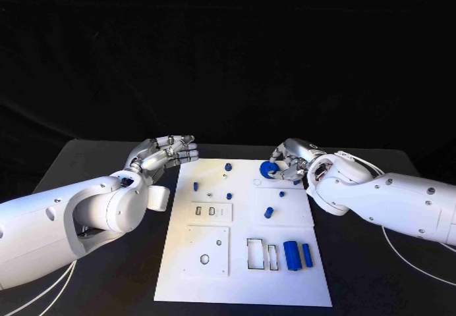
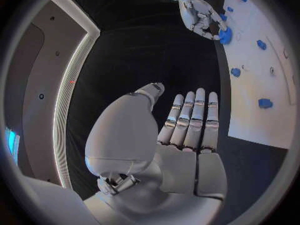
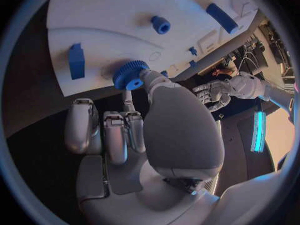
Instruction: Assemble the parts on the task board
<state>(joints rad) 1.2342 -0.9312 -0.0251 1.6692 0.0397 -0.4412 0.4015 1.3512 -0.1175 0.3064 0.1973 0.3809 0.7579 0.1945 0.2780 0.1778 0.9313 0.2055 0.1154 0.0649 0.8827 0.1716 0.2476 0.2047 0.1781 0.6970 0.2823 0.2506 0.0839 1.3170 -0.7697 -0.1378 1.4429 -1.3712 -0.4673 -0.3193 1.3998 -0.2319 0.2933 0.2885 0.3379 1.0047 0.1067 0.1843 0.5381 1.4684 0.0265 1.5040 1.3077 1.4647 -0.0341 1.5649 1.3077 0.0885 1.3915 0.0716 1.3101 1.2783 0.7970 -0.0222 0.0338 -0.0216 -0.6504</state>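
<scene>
Blue toothed gear (image 1: 269,170) up at the far right part of the white board (image 1: 190,276), pinched in the right hand (image 1: 290,164), thumb and a fingertip closed on its ridged rim. Same gear (image 3: 130,75) seen from the right wrist, round, knurled, hub facing out, sitting right at the board's edge. Two blue cylinders (image 1: 297,255) lying side by side at lower right of the board, beside a rectangular cutout. Small blue pegs (image 1: 197,186) scattered across the upper half, a short slanted piece (image 1: 268,212) near centre. Smooth matte plate, shallow recesses and holes in it. Left hand (image 1: 167,155) off the board's upper left corner, above bare table, fingers straight and close together, holding nothing. Black table (image 1: 95,158) all round, open strips either side of the board. Black backdrop behind.
</scene>
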